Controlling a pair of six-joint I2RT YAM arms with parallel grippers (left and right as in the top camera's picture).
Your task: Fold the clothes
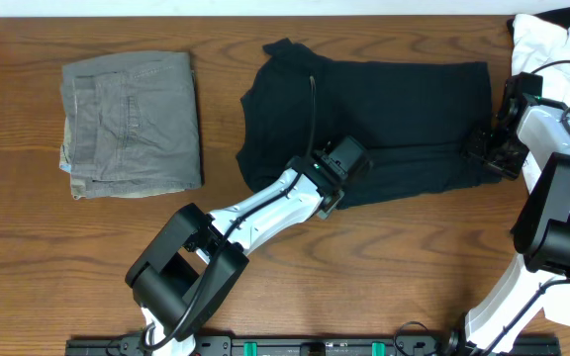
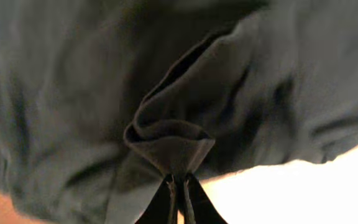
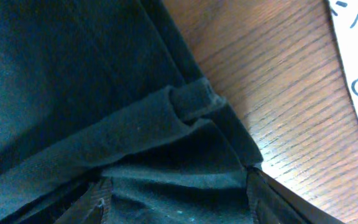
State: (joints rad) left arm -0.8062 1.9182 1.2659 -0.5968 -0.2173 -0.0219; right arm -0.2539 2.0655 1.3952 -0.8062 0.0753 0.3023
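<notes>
Left pincer (image 2: pixel 179 186) on soft, puckered black T-shirt (image 2: pixel 73 93)

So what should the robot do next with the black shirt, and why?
Probably close the right gripper on the edge of the T-shirt: its jaws stand open around the cloth, while the left gripper pinches a fold. Then both can lift.

Left arm (image 1: pixel 265 210) and right arm (image 1: pixel 547 133) show white shells over bulky black joints; thin black cables (image 1: pixel 312 104) trail from both wrists.
</notes>
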